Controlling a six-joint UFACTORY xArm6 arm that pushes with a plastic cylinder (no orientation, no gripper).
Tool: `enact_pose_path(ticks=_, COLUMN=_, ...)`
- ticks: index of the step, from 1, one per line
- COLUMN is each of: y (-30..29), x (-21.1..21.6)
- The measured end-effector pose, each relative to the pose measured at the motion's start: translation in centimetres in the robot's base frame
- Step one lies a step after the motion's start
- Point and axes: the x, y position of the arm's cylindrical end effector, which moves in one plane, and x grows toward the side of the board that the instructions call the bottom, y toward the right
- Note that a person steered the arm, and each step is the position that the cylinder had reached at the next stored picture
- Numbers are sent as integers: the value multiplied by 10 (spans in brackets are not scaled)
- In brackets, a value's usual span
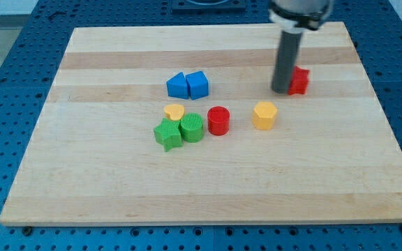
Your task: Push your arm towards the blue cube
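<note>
Two blue blocks sit side by side above the board's middle: a blue triangular block (177, 86) on the left and the blue cube (197, 84) touching it on the right. My dark rod comes down from the view's top right, and my tip (280, 90) rests on the board right against the left side of a red block (299, 81). The tip is well to the right of the blue cube, at about the same height in the view, with bare wood between them.
A yellow heart block (174, 112), a green star block (167, 134) and a green cylinder (192, 127) cluster below the blue blocks. A red cylinder (218, 120) and a yellow hexagonal block (264, 115) lie to their right. The wooden board (82, 188) sits on a blue perforated table.
</note>
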Motion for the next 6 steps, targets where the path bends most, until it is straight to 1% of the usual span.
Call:
enact_pose_path(ticks=1, y=52, x=0)
enact_pose_path(ticks=2, y=68, x=0)
enact_pose_path(ticks=3, y=63, x=0)
enact_pose_path(ticks=4, y=-18, x=0)
enact_pose_path(ticks=6, y=-107, x=5)
